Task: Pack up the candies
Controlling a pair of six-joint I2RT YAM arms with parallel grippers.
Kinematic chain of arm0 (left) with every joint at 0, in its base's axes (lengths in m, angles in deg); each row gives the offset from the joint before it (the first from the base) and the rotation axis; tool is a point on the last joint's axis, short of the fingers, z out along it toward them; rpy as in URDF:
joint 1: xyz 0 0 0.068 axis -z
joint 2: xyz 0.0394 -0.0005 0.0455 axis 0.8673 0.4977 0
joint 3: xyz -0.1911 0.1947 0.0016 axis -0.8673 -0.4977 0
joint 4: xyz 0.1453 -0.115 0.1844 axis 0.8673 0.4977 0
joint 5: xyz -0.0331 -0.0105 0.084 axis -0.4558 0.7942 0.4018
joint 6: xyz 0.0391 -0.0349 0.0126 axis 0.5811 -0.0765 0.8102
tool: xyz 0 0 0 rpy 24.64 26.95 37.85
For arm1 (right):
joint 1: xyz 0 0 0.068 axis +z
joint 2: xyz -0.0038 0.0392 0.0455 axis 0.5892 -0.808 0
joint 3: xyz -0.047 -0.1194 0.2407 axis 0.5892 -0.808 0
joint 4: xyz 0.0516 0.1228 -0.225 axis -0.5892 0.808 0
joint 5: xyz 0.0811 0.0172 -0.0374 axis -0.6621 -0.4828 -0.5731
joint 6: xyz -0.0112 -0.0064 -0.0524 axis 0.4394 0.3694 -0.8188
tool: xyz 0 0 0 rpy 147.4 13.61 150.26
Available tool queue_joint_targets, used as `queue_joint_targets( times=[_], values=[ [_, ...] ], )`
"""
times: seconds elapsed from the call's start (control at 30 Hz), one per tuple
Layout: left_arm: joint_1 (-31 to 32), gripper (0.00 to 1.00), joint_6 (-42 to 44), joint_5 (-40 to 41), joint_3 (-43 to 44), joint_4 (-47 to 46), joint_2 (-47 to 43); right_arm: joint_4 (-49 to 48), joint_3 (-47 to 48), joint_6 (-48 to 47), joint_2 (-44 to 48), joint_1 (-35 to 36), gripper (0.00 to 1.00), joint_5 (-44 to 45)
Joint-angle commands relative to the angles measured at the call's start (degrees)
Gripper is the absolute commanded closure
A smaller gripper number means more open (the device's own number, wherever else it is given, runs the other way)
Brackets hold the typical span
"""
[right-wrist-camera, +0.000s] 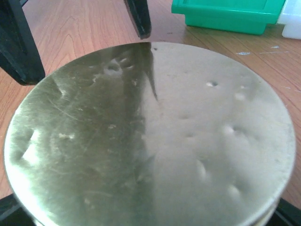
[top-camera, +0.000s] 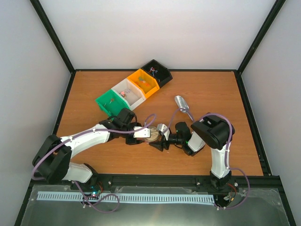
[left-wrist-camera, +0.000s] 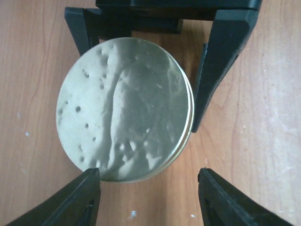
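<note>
Candies (top-camera: 123, 93) lay as tiny specks inside the row of bins, at 11 o'clock from the two grippers.

The green bin (top-camera: 104, 103), white bin (top-camera: 133, 89), orange bin (top-camera: 150, 91) and black bin (top-camera: 163, 75) stood touching in a slanted line running toward 2 o'clock. A metal scoop (top-camera: 182, 104) lay on the wooden table (top-camera: 211, 94) at 2 o'clock of the round gold lid (left-wrist-camera: 124, 110). The lid sat tilted between both grippers. The right gripper (top-camera: 159, 137) was spread wide with its fingers against the rim, seemingly clamping it. The left gripper (left-wrist-camera: 148, 173) stood partly open at the lid's near edge, gripping nothing. The lid filled the right wrist view and hid part of one right finger in the left wrist view. The candies were too small to count.
</note>
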Motion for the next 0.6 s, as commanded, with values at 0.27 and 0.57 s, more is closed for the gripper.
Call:
queue_joint_targets(
  times=[0.27, 0.57],
  values=[
    [-0.49, 0.12, -18.63, -2.66, -1.04, -7.46, -1.68, -1.47, -0.46, 1.49, -1.09, 0.61, 0.51, -0.77],
    [-0.49, 0.1, -21.36, -4.72, 4.26, -6.49, 3.92, -2.33, -0.49, 1.52, -1.49, 0.74, 0.51, -0.6]
  ],
)
